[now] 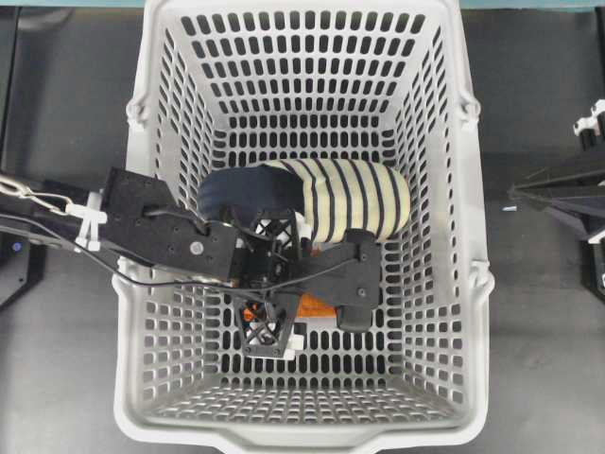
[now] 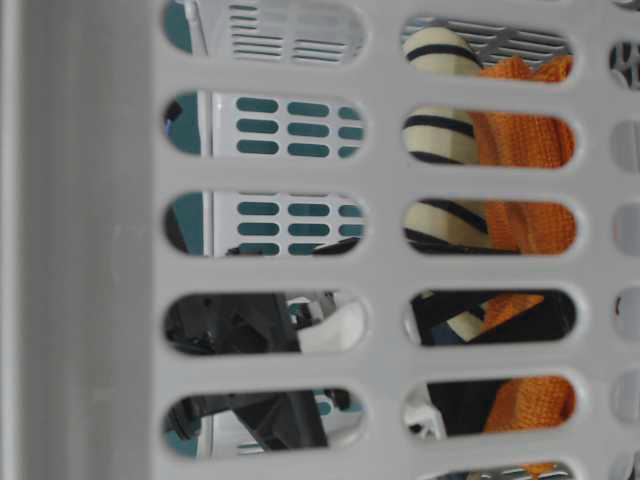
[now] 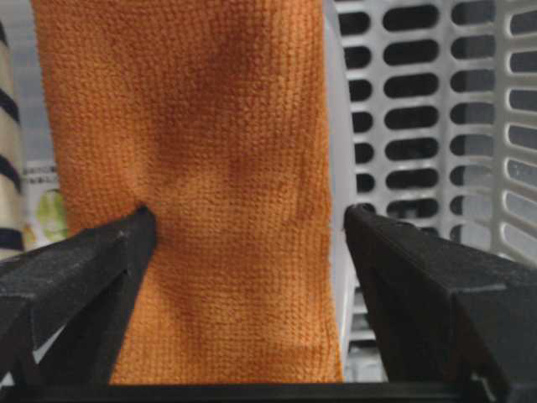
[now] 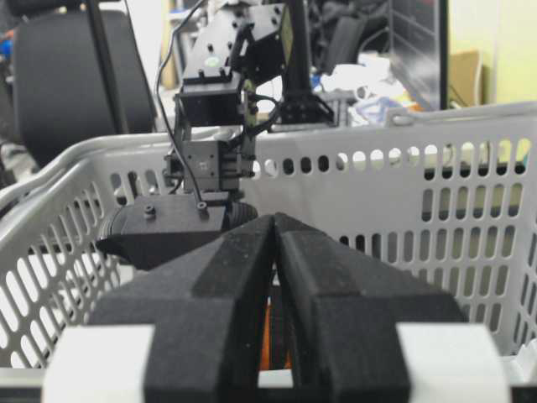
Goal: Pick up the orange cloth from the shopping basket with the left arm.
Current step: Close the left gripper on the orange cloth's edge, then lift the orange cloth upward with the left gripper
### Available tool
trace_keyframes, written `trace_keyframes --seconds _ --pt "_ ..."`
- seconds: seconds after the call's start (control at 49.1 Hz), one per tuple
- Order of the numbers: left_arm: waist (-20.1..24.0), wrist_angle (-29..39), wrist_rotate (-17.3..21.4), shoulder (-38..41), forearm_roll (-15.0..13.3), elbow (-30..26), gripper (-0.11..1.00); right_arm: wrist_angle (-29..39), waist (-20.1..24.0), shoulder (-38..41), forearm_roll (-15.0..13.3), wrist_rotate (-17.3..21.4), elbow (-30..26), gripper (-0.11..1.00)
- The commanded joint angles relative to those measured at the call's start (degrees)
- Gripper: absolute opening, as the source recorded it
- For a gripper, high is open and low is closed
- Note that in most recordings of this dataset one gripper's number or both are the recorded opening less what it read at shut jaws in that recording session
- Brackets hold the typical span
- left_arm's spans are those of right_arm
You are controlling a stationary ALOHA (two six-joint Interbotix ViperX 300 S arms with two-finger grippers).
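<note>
The left arm [image 1: 151, 227] reaches in over the left wall of the basket [image 1: 142, 378], which sits on a dark bench [image 1: 66, 104]. Its gripper [image 1: 276, 284] points down near the middle of the basket floor, with the fingers [image 3: 75, 285] spread wide. In the left wrist view the cloth [image 3: 210, 185] lies between the two fingers, filling most of the gap; the left finger touches its edge, while the right finger stands just beside it with a thin strip of basket showing between. From overhead only a small patch of orange shows under the gripper, just in front of a striped slipper [image 1: 350, 199] that lies across the basket floor. Through the slots in the table-level view the cloth sits right against the slipper. At the far right the right arm [image 1: 562, 189] stays outside the basket above the bench, and its gripper [image 4: 275, 252] has the fingers pressed together, holding nothing.
</note>
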Motion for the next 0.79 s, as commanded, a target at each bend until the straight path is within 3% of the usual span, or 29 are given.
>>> trace_keyframes --seconds 0.0,0.122,0.204,0.285,0.428,0.489,0.775 --pt "-0.09 -0.53 -0.09 0.09 0.18 0.44 0.89 -0.35 0.18 0.44 0.35 0.09 -0.26 0.0" --pt "-0.09 -0.62 0.0 -0.09 0.18 0.44 0.86 -0.35 0.18 0.44 0.44 0.09 0.0 0.0" --pt "-0.09 -0.62 0.09 -0.18 0.18 0.26 0.78 -0.35 0.18 0.44 0.44 0.09 0.0 0.0" --pt "-0.09 -0.7 0.09 -0.35 0.18 0.09 0.62 -0.35 0.18 0.44 0.44 0.09 0.0 0.0" --pt "-0.09 -0.79 0.7 -1.41 0.18 0.0 0.22 -0.35 0.18 0.44 0.44 0.18 0.0 0.0" --pt "0.0 -0.7 0.88 -1.85 0.18 0.0 0.12 -0.35 0.18 0.44 0.44 0.09 0.0 0.0" --pt "0.18 2.64 1.49 -6.15 0.18 -5.98 0.12 -0.44 0.18 0.44 0.44 0.18 0.0 0.0"
